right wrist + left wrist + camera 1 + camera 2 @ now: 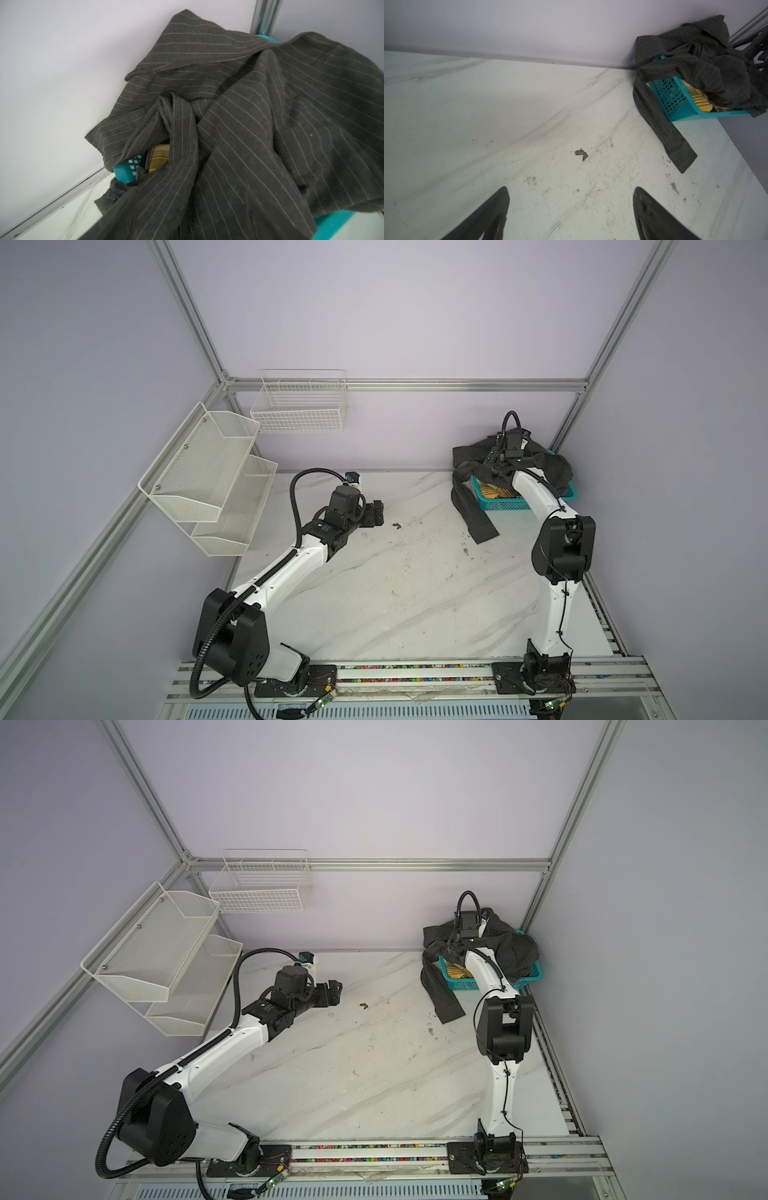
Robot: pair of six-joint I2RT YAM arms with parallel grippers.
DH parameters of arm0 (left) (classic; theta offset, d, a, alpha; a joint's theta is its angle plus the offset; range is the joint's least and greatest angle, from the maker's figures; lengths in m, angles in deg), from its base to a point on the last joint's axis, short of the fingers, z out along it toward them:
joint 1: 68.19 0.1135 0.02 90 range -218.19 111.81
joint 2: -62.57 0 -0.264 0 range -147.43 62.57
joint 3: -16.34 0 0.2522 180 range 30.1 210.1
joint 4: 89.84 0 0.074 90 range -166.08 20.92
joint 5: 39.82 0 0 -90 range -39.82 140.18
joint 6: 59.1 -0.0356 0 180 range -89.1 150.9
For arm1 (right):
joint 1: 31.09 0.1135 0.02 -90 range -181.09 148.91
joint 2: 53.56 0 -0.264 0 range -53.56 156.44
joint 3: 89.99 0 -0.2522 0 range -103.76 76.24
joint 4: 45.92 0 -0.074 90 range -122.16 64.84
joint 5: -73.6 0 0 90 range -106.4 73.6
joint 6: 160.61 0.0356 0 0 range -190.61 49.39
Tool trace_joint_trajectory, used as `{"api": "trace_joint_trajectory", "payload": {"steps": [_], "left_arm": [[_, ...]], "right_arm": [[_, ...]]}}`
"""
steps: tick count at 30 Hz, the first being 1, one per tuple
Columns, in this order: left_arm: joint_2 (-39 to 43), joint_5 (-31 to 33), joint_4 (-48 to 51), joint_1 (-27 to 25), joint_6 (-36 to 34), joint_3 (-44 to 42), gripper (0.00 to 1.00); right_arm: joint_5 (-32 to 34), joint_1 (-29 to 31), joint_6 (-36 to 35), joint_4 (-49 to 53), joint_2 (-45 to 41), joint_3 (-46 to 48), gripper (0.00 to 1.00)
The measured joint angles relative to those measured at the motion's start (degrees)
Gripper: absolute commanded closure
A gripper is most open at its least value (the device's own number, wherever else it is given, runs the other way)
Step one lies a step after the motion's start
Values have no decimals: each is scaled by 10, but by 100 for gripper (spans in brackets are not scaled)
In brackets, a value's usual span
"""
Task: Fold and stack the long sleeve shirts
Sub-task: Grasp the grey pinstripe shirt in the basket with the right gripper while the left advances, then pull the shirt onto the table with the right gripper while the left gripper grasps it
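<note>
- Both fingers of the left tool (570,188) are seen spread wide with nothing between them. It is held over the table (395,572) towards the left edge, well apart from the shirts.
- One sleeve (478,518) of the charcoal shirt (552,468) is trailed out onto the table. Its long axis runs from the far right corner towards the near edge, and the cuff points at the near edge.
- The rest of the charcoal shirt is heaped over the teal basket (507,504) in the far right corner. It is so crumpled that no single heading can be given for the body.
- The plaid shirt (702,99) is tucked inside the basket beneath it. Only a strip is shown, so its lie cannot be told.
- The right tool (503,460) is placed over the heap. Its fingers are spread apart.
- The basket could be dragged or tipped if the charcoal shirt is lifted, since the cloth is draped over its rim.
- The plaid shirt could be pinched along with it if too deep a fold is taken.
</note>
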Motion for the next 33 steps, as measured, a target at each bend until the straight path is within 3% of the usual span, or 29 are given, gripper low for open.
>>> {"api": "trace_joint_trajectory", "payload": {"steps": [3, 9, 15, 21, 26, 29, 33], "left_arm": [[-14, -3, 14, 0, 0, 0, 11], [-20, -6, 19, 0, 1, 0, 13], [-34, -7, 28, 0, 2, 0, 18], [-40, -7, 52, 0, 5, 1, 19], [-40, -4, 71, 0, 5, 29, 16], [-40, 8, 84, 0, 7, 64, 16], [-38, 51, 125, 0, 18, 140, 18]], "right_arm": [[-29, 0, -11, 0, 26, -24, 28], [-67, 0, -31, 29, 96, -104, 48], [-83, 0, -39, 54, 119, -122, 100], [-102, 1, -45, 49, 103, -113, 100], [-168, 25, -79, 23, 12, -69, 100], [-200, 88, -111, 15, -55, -80, 100], [-214, 247, -136, 0, -137, -82, 100]]}}
